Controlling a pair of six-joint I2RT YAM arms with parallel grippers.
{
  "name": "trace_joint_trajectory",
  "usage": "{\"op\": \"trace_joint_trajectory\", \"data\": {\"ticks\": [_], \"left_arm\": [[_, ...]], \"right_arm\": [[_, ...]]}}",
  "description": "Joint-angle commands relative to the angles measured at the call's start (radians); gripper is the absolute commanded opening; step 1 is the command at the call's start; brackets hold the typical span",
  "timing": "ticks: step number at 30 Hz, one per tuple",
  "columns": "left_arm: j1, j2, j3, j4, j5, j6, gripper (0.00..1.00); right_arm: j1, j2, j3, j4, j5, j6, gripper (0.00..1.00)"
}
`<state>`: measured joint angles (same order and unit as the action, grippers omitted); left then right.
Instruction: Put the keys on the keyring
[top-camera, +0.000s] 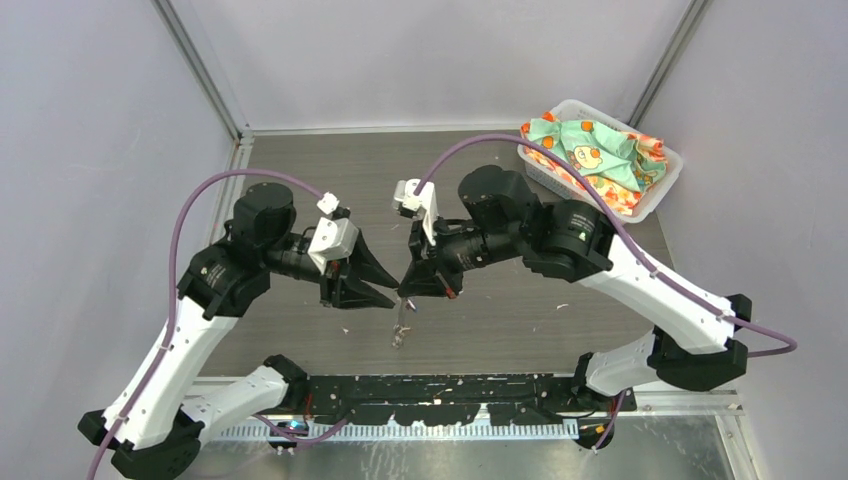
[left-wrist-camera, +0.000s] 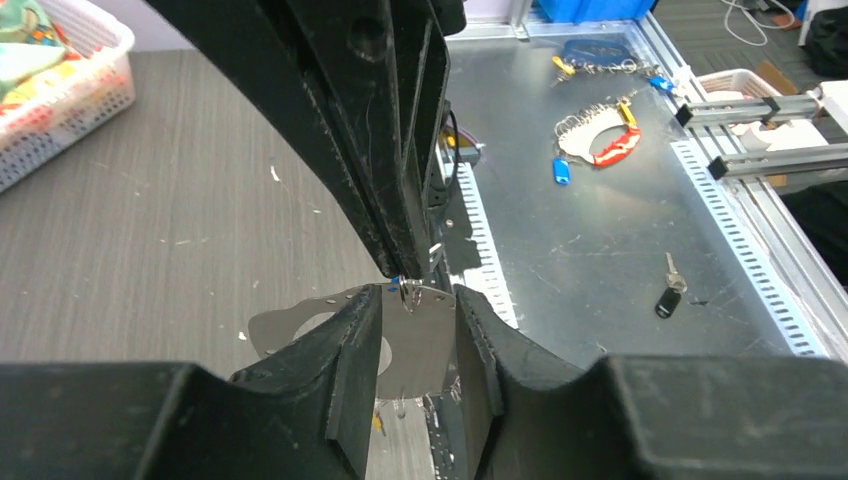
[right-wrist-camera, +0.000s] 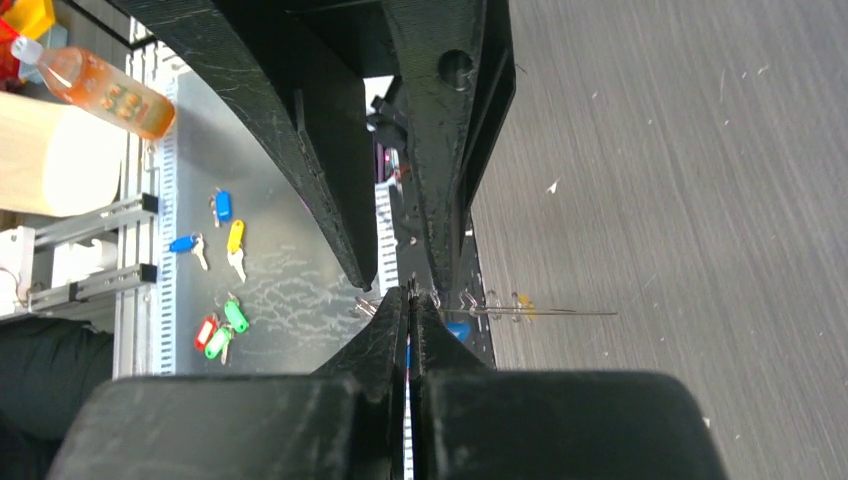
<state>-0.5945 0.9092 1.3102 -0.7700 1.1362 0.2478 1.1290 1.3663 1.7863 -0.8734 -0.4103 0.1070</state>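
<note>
The keyring (left-wrist-camera: 420, 340) is a thin flat grey metal piece with a round hole and small wire loops along its edges. It hangs over the table's middle. My right gripper (right-wrist-camera: 408, 295) is shut on its top edge, pinching it from the right. Beyond those fingers the keyring shows edge-on (right-wrist-camera: 560, 312). A blue key head (right-wrist-camera: 458, 330) sits beside the pinch and a yellow-orange key head (right-wrist-camera: 523, 304) hangs further along, low on the keyring (left-wrist-camera: 377, 425). My left gripper (left-wrist-camera: 418, 300) is open, both jaws in front of the keyring's flat face, tip to tip with the right (top-camera: 385, 285).
A white basket (top-camera: 600, 160) of patterned cloth stands at the table's back right. A black rail (top-camera: 430, 385) runs along the near edge between the arm bases. Off the table lie spare key sets (left-wrist-camera: 590, 140), a black key (left-wrist-camera: 668, 298), coloured key tags (right-wrist-camera: 220, 330) and an orange bottle (right-wrist-camera: 100, 90).
</note>
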Motion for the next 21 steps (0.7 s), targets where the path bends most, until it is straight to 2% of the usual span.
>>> {"op": "trace_joint_trajectory", "data": {"ticks": [1,6,17,19,21], "left_arm": [[0.000,0.006,0.024,-0.097,0.054,0.079,0.33],[0.000,0.016,0.018,-0.100,0.055,0.079,0.25],[-0.002,0.028,0.013,-0.086,0.045,0.072,0.20],[-0.002,0.029,0.011,-0.078,0.046,0.066,0.14],[-0.002,0.030,0.008,-0.075,0.042,0.068,0.04]], "right_arm": [[-0.004,0.027,0.092,-0.092,-0.036,-0.030,0.01],[-0.003,0.068,0.147,-0.140,-0.046,-0.041,0.01],[-0.003,0.119,0.189,-0.162,-0.078,-0.039,0.01],[-0.002,0.126,0.196,-0.162,-0.084,-0.040,0.01],[-0.002,0.131,0.197,-0.159,-0.086,-0.038,0.01]]}}
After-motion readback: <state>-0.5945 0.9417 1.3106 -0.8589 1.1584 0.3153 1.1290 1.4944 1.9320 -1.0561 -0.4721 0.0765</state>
